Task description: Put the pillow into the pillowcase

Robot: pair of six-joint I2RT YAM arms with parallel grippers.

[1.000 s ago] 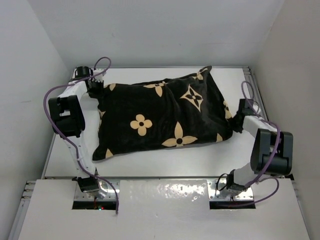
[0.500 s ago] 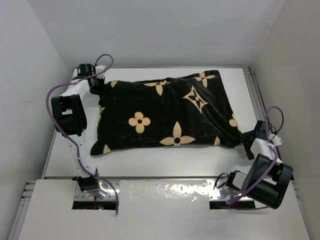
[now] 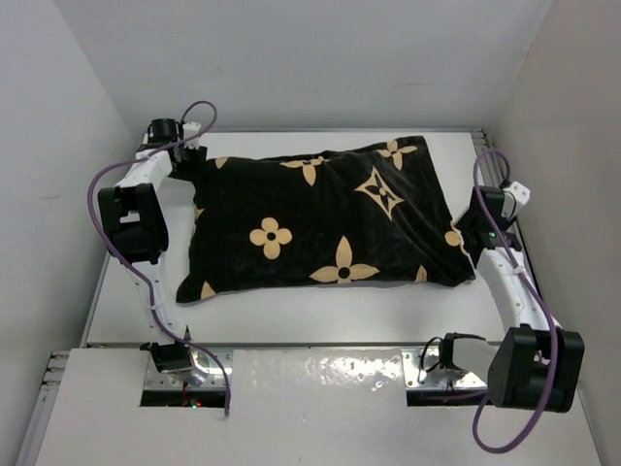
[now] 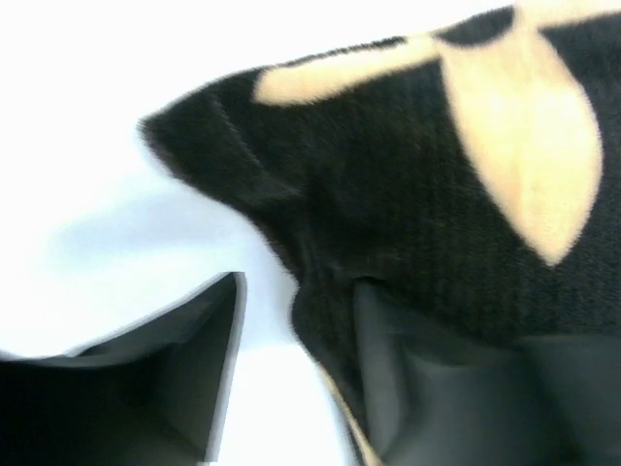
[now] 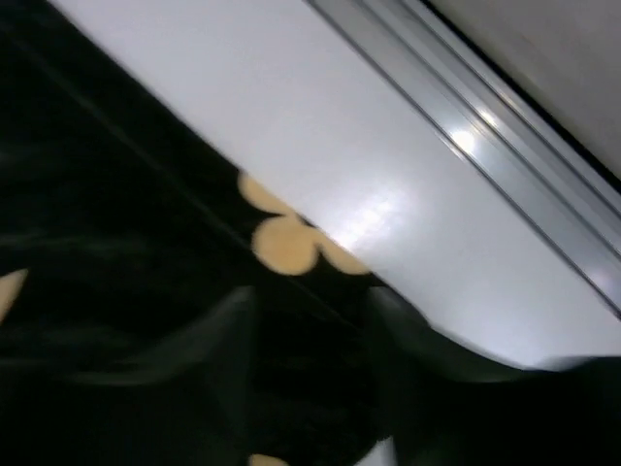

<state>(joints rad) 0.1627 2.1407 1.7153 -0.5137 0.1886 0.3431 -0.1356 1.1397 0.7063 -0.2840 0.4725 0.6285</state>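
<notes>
The black pillowcase [image 3: 320,218] with tan flower motifs lies plump and flat across the white table [image 3: 291,316]. The pillow is hidden; the case looks filled. My left gripper [image 3: 191,163] sits at the case's far left corner. In the left wrist view this gripper [image 4: 301,291] is open, bare table shows between the fingers, and the pillowcase [image 4: 417,194] edge brushes the right finger [image 4: 437,388]. My right gripper [image 3: 467,231] is at the case's right edge. In the blurred right wrist view its fingers [image 5: 209,335] straddle the pillowcase [image 5: 116,243] hem, with the right gripper [image 5: 306,316] open and free above the case.
White walls enclose the table on the left, back and right. A metal rail [image 5: 505,146] runs along the table's right edge, close beside the right gripper. Purple cables loop off both arms.
The left gripper opened and let go of the far left corner. The right arm dropped back to the near right corner, then swung up to the case's right edge. The case settled flatter.
</notes>
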